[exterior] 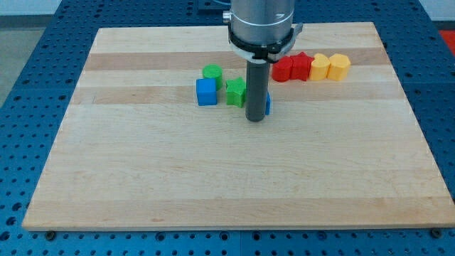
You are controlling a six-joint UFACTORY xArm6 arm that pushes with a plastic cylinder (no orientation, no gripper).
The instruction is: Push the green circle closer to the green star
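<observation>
We work on a wooden board (234, 178) that fills most of the view, and we take the green star (236, 92) as our landmark. Our arm's grey housing (261, 25) hangs above and to the right of the star, and the dark rod drops from it to my tip (256, 120), which stands just right of the star and a little below it; the rod is bare and holds nothing. Behind the rod, a sliver of another blue block (267, 105) shows, its shape hidden. Well to the star's right and higher sit a red pair (292, 68) and a yellow pair (330, 67) (each touching its neighbour). A blue cube (206, 92) lies just left of the star. The green circle (212, 72) rests up and left of the star, near it but apart. To do this well, we judge the tip should travel round to the circle's upper-left side, avoiding the star and cube, then push gently down-right.
</observation>
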